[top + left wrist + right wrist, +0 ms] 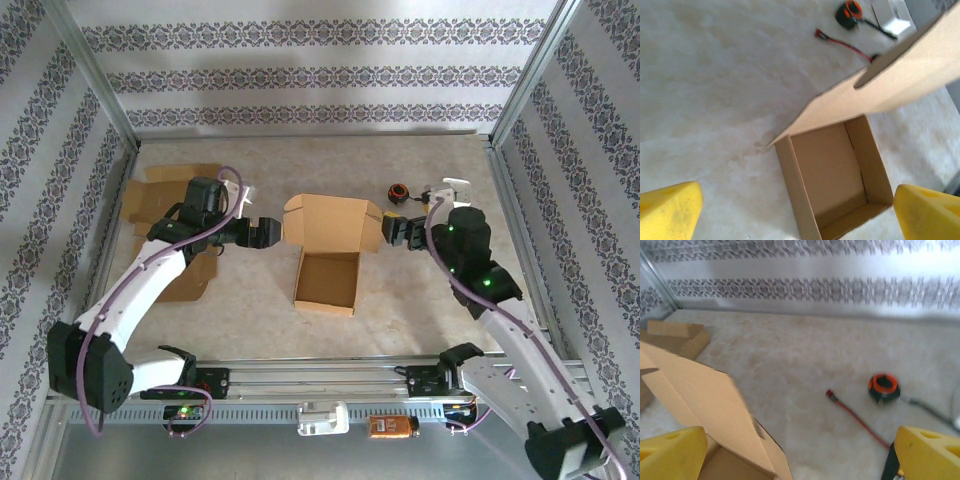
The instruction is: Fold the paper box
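The brown paper box sits mid-table as an open tray, its lid standing up at the far side. My left gripper hovers just left of the lid, open. In the left wrist view its yellow fingers are spread wide, with the tray and the slanting lid below them. My right gripper is at the lid's right edge, also open. In the right wrist view the lid lies close to the left yellow finger, and nothing is gripped.
Flat cardboard pieces lie at the left under my left arm. An orange-and-black round item with a red cable lies behind my right gripper. Metal frame posts and patterned walls close in the table; a rail runs along the near edge.
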